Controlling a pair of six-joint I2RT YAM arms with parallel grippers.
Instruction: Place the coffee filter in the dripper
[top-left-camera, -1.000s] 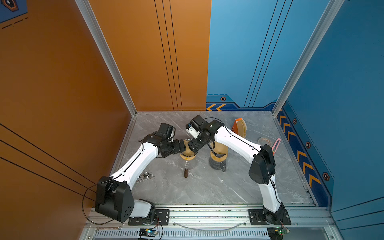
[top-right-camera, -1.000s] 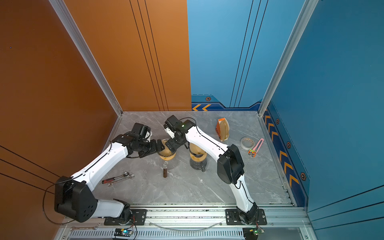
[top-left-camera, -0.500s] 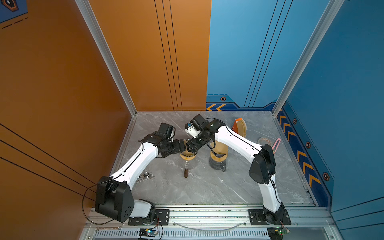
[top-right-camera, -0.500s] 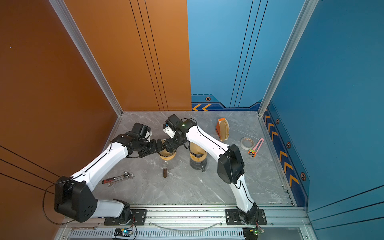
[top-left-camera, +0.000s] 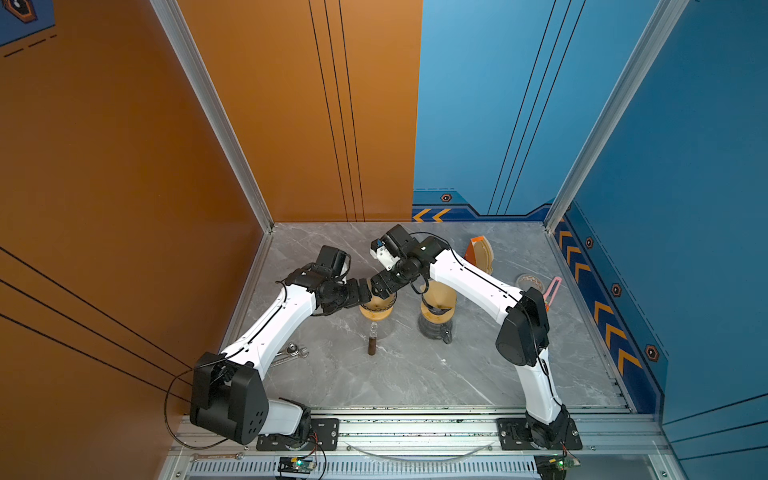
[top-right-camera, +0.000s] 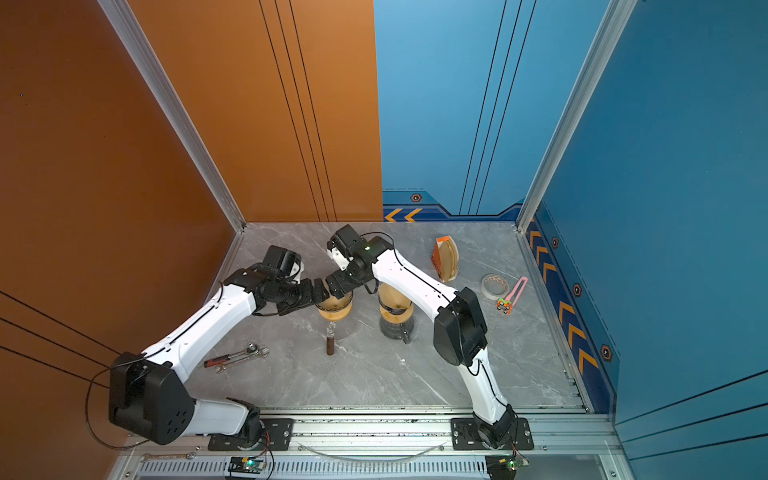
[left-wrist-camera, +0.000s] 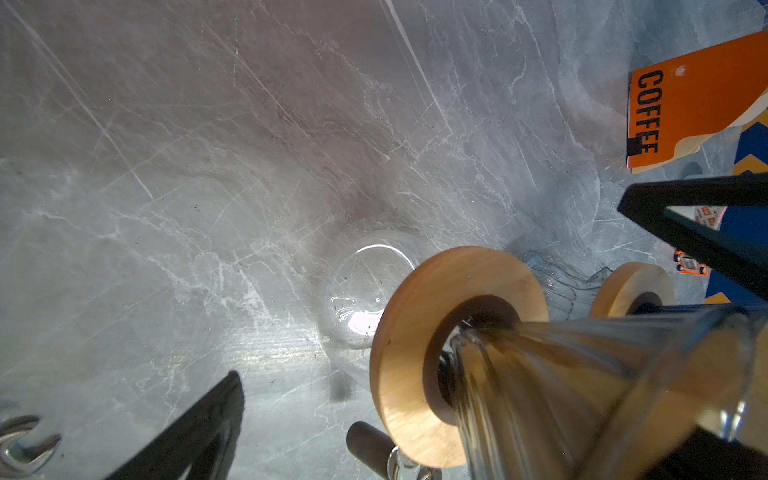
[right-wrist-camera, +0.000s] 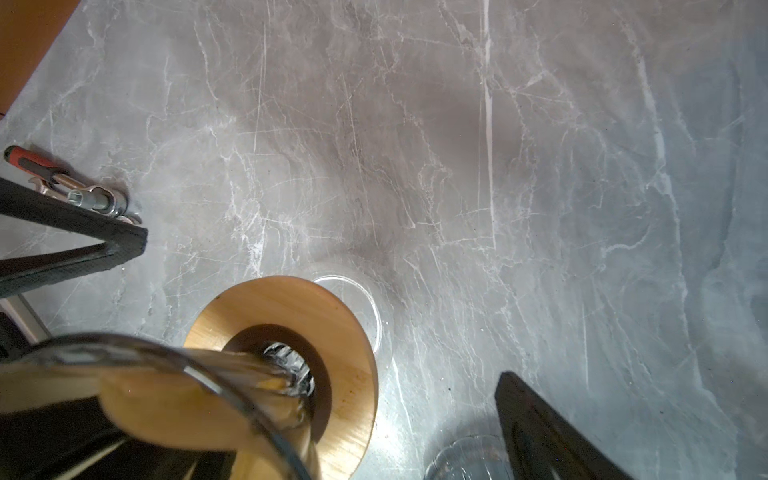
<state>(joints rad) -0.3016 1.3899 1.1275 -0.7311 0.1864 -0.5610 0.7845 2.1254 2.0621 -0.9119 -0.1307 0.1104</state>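
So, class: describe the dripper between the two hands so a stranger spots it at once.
On the grey marble table, find where the left hand and right hand meet. The wooden-collared glass dripper is between them; its twin, further right, sits atop a glass carafe.

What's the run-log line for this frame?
left hand: open, beside dripper | right hand: open, at dripper rim | coffee filter: apparently inside dripper | held: nothing

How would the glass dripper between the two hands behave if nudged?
Probably stiff but breakable: the dripper looks like clear glass. Likely slippery, since its wall shines. Wide mouth over a narrow neck and wooden ring: it might tip.
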